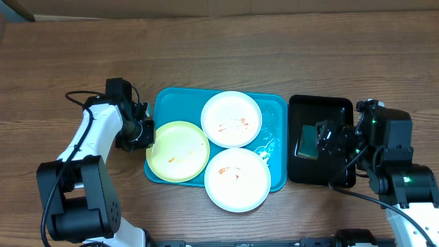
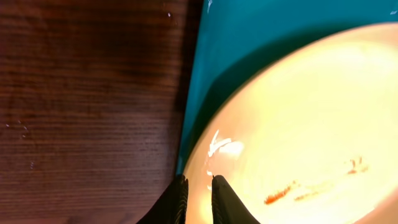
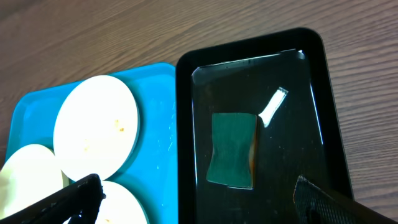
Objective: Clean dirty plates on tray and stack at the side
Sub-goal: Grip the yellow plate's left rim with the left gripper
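left gripper point(image 2: 199, 185): narrow, not yet closed on the left rim of the yellow-green plate point(image 2: 298, 124); the rim sits between the fingers.
right gripper point(image 3: 196, 186): wide, holding nothing, hovers over the black tray point(image 3: 292, 149), above the green sponge point(image 3: 232, 149).
task things: turquoise tray point(image 1: 274, 104) mid-surface. The yellow-green plate is at its near-left corner, over the left rim. The far white plate point(image 1: 232, 119) is inside. The near white plate point(image 1: 237, 180) overhangs the near rim. All three show orange smears, so likely none is cleaned or stacked yet.
risk 1: the grip will be on a thin edge only, so the plate may pivot or slip out when lifted.
risk 2: the yellow-green plate meets the near white plate at its right edge; cannot tell which lies on top. Pulling one could drag the other off the rim.
in the way: the far white plate is just beside it too. The surface to the left looks bare for a stack.
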`<state>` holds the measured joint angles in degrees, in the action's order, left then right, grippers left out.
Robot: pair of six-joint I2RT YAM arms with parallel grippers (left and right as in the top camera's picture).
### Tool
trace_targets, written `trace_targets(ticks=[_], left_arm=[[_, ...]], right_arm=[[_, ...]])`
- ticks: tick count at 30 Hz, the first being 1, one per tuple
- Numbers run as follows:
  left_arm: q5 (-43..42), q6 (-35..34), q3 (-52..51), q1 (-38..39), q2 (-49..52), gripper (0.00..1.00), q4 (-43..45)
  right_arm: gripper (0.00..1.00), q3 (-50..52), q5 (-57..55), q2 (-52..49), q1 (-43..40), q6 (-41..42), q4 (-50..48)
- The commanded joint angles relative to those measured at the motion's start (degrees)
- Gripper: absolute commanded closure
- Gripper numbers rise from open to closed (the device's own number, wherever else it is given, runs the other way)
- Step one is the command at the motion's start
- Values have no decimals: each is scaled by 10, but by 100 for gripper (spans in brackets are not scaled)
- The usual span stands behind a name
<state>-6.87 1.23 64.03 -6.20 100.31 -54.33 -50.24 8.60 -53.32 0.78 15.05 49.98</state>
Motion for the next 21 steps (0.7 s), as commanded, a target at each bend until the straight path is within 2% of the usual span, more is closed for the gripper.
trace_targets(ticks=[1,5,6,8,11,15,21], left_arm=[[-4,-2,9,2,2,86,-5],[2,-2,9,2,2,87,-7],[2,-2,9,2,2,81,-9],[2,-2,9,2,2,50,-9],[-7,-1,9,2,2,29,-7],[-6,3,9,2,2,26,10],[-6,20,9,4,2,34,44]], right_arm=[[0,-18,0,-4,-2,4,3],[0,-18,1,-19,-2,4,3],[0,-18,1,-24,-2,4,4],[0,-18,0,-32,-2,4,7],[0,-18,0,-40,-2,4,10],[0,-18,0,-40,-2,4,5],[0,-18,0,-40,-2,4,14]])
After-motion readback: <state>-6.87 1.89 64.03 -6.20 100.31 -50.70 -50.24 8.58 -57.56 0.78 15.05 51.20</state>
